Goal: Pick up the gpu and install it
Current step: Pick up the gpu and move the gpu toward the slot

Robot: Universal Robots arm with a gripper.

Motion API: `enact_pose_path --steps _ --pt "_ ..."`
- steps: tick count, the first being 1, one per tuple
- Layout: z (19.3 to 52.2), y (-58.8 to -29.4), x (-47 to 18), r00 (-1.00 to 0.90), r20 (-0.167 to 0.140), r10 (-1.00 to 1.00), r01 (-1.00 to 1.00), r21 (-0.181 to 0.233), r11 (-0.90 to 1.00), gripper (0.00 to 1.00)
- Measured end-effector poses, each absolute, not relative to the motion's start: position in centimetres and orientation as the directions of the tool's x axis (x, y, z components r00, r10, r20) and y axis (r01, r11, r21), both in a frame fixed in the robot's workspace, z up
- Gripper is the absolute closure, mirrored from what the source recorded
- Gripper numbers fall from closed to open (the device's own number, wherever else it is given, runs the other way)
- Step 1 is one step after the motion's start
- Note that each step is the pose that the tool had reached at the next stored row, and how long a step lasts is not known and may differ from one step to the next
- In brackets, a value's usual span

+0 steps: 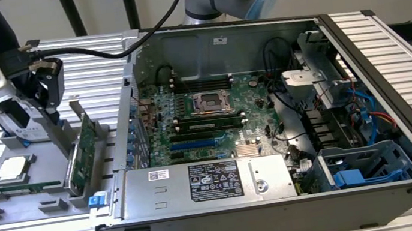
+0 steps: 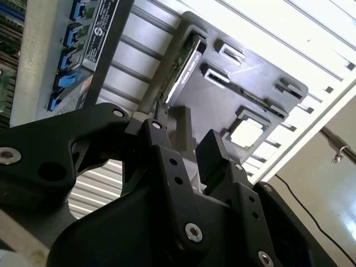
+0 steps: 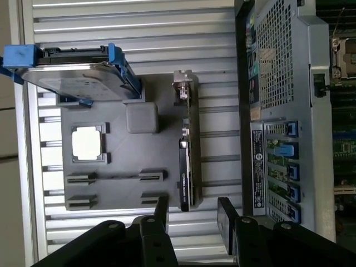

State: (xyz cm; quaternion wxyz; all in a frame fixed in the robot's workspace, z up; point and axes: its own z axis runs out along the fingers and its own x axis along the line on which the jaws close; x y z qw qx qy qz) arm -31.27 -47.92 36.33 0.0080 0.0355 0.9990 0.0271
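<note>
Your gripper (image 3: 194, 218) hangs wide open and empty, and the gpu (image 3: 187, 150) stands on edge along the tray's (image 3: 119, 183) edge beside the computer case (image 3: 278, 67), its length lined up between the jaws.

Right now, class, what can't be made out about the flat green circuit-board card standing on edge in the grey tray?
- Green circuit-board card: edge-on in the first wrist view, faces hidden.
- One end, second wrist view: behind the open black gripper.
- Bottom edge, exterior view: sunk in the grey tray.
</note>
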Motion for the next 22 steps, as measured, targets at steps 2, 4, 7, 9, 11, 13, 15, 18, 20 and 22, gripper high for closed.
enact_pose_path --steps 2,4,7,9,11,13,15,18,20,22 --pt "36.31 -47.92 -31.27 -0.997 -0.014 0.071 0.070 0.055 0.996 0.00" --pt "36.30 -47.92 -31.27 -0.997 -0.014 0.071 0.070 0.055 0.996 0.00" --pt "36.19 -47.92 -31.27 -0.997 -0.014 0.071 0.070 0.055 0.996 0.00" --pt "36.10 -47.92 -31.27 -0.997 -0.014 0.071 0.070 0.055 0.996 0.00" --pt "36.00 -47.92 -31.27 -0.997 -0.014 0.071 0.070 0.055 0.996 0.00" --pt "35.89 -47.92 -31.27 -0.997 -0.014 0.071 0.070 0.055 0.996 0.00" --pt "35.78 -47.92 -31.26 -0.997 -0.014 0.071 0.070 0.055 0.996 0.00" --pt "35.64 -47.91 -31.26 -0.997 -0.014 0.071 0.071 0.055 0.996 0.00" --pt "35.55 -47.92 -31.25 -0.997 -0.014 0.071 0.070 0.055 0.996 0.00" --pt "35.44 -47.92 -31.25 -0.997 -0.014 0.071 0.070 0.055 0.996 0.00"
